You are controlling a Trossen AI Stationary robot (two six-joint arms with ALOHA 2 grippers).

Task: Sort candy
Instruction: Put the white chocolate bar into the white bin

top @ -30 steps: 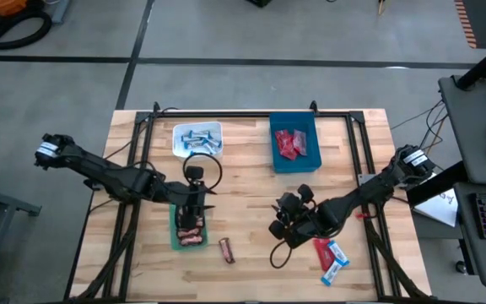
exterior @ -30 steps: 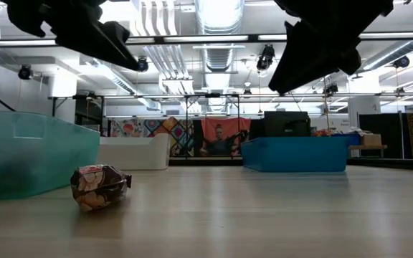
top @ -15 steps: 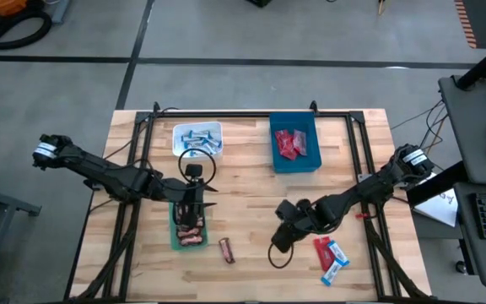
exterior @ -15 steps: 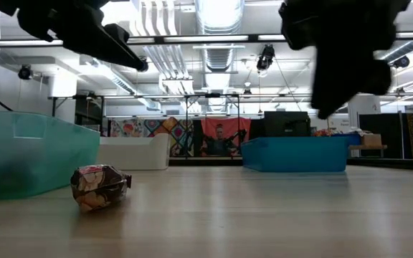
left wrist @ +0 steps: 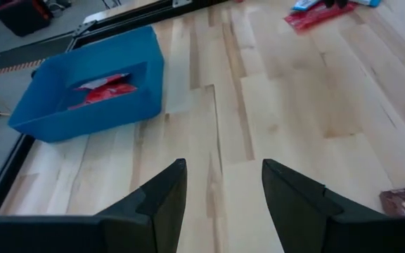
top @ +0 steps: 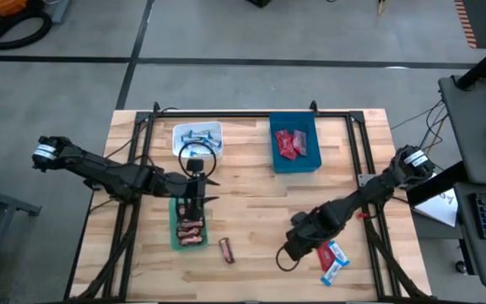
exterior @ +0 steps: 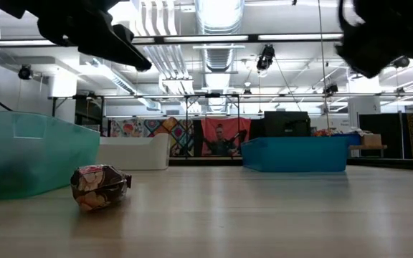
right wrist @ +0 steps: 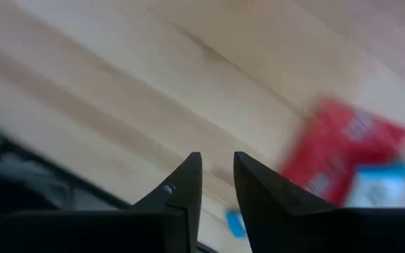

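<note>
Seen from directly above, a wooden table fills the middle of the frame with a dark arm reaching in from each side. At left of centre, the left gripper hangs over the upper end of a green bin that holds several dark brown mini bars. Its wrist camera shows the two fingers parted with bare wood between them, holding nothing. Just above it in the frame sits a white bin containing blue-and-white mini bars. Below and right of the green bin, one loose maroon bar lies on the wood by itself; the table-level view shows it as a crumpled wrapper beside the translucent green bin wall.

Right of centre, near the top edge of the table, a blue bin holds red crinkly packets. Lower right, the right gripper sits low beside a small cluster of loose candy: a red packet and two blue-and-white bars. Its wrist view is blurred, but the fingers appear narrowly parted with nothing between them, the red packet lying just ahead.
</note>
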